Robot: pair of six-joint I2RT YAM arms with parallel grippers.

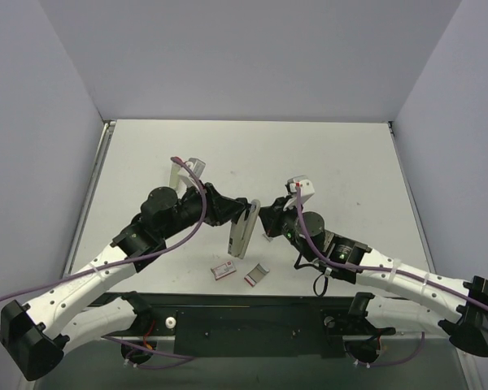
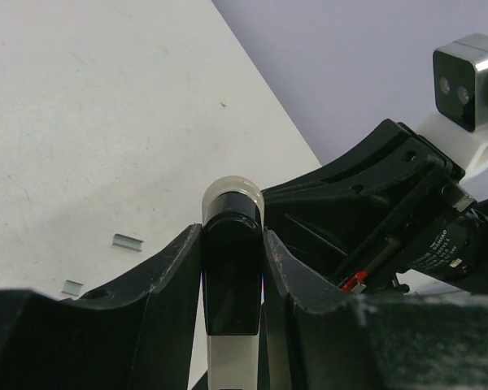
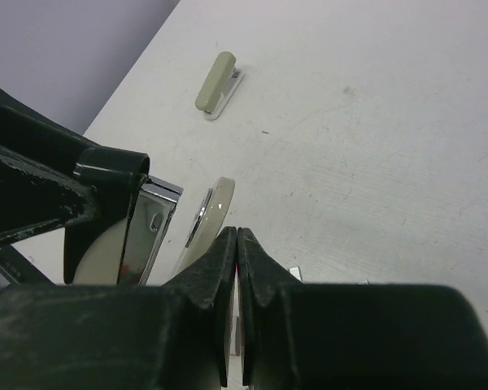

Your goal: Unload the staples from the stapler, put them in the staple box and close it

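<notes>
Left wrist view: left gripper (image 2: pixel 232 240) jaws pinch the stapler (image 2: pixel 232 284) by its black end; right wrist view: right gripper (image 3: pixel 237 236) jaws pressed together with the metal rail (image 3: pixel 150 223) just left of them, so I'd clamp firmly and nudge along the rail slowly.

I see a matte white, lightly scuffed rectangular worktop (image 1: pixel 325 154). Plain pale lavender walls box it in: a back wall (image 1: pixel 252 57) far beyond the left gripper (image 1: pixel 242 221), a left side wall (image 1: pixel 24 162) outboard of it, a right side wall (image 1: pixel 464 146) outboard of the right gripper (image 1: pixel 267 218). Light falls soft and even, shadows faint.
</notes>
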